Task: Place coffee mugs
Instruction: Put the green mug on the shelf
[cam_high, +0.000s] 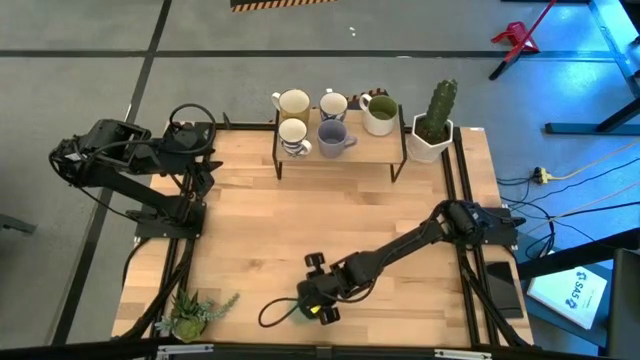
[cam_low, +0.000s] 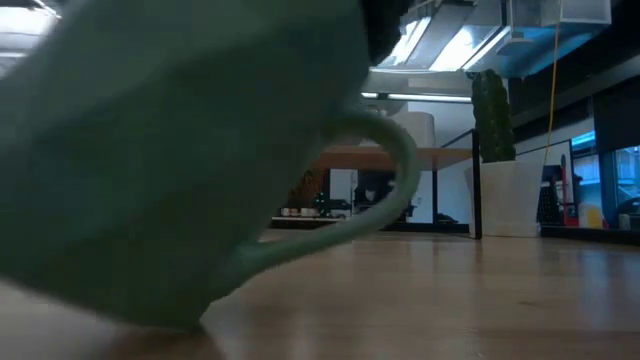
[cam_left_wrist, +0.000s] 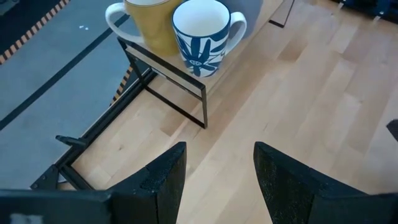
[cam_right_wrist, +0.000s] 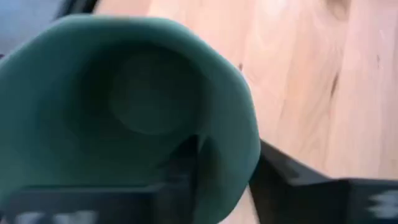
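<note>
Tabletop (cam_low: 500, 300) partly behind green mug (cam_low: 150, 150).

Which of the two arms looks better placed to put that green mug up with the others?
The right. Its gripper already grips the green mug at the table's near edge, one finger inside the rim. The left gripper is open and empty, beside the rack.

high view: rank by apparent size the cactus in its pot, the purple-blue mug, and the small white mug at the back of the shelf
1. Cactus in its pot, clearly largest.
2. Purple-blue mug.
3. Small white mug, a bit smaller than the purple-blue one.

All three sit at about the same distance from the overhead camera, so the order is fair.
</note>
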